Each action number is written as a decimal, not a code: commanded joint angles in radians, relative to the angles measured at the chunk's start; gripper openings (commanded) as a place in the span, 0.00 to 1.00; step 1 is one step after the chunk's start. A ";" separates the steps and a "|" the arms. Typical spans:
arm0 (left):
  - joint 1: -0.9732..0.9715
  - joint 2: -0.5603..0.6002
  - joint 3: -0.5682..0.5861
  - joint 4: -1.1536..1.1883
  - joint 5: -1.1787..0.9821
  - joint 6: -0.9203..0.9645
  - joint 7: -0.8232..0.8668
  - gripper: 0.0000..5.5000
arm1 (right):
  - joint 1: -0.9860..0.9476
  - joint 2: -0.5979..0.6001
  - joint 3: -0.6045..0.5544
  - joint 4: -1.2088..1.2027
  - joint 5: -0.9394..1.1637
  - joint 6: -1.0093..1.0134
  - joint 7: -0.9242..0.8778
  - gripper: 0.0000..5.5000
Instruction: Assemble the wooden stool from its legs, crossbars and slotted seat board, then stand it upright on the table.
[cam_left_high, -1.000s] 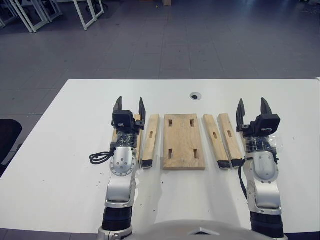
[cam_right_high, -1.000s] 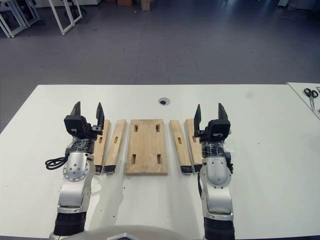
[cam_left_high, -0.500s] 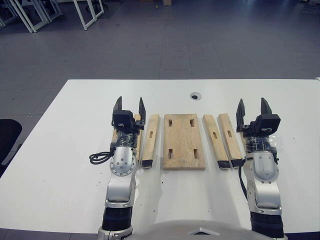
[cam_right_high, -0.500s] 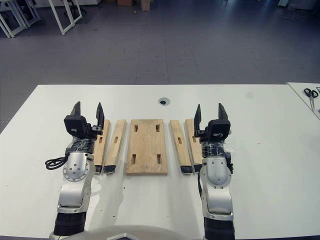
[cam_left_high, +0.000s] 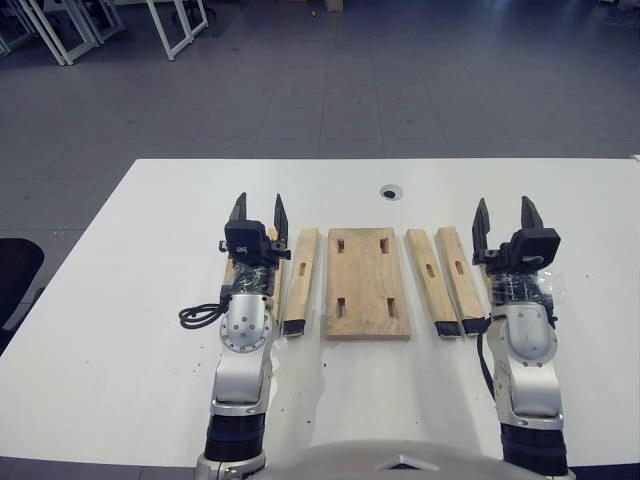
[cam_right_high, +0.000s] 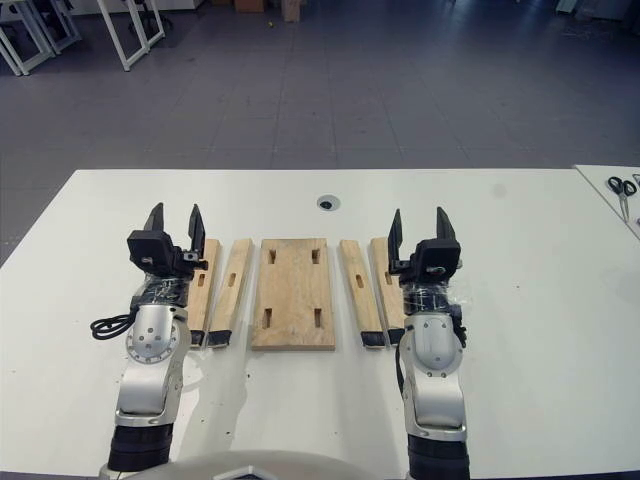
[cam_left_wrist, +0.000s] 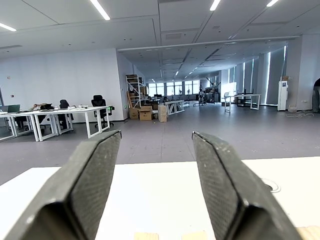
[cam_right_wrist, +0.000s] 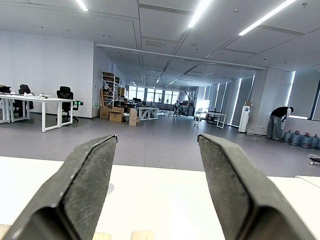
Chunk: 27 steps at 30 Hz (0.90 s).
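Nothing joined: pale slotted wooden seat board (cam_left_high: 367, 282) and four matching slats (cam_left_high: 300, 265) lie loose between left gripper (cam_left_high: 257, 212) and right gripper (cam_left_high: 500, 215), both spread empty.

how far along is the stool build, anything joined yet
Done: nothing is joined. The slotted seat board lies flat on the table, with separate wooden pieces lying to its left and right.
In hand: nothing. The left gripper and right gripper are open and empty, near the outer pieces.
Left: fit legs and crossbars together, slot them into the board, then stand the stool upright.
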 joint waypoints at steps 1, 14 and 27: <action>-0.009 0.003 -0.001 -0.013 0.010 0.022 0.002 0.54 | -0.005 -0.001 -0.003 -0.005 -0.002 0.017 -0.003 0.54; 0.010 0.007 -0.003 -0.014 0.015 0.026 -0.003 0.54 | 0.023 -0.151 -0.220 0.046 0.108 0.308 0.097 0.54; 0.023 0.010 -0.006 -0.010 0.017 0.021 -0.003 0.54 | 0.139 -0.164 -0.193 0.108 0.227 0.575 0.214 0.54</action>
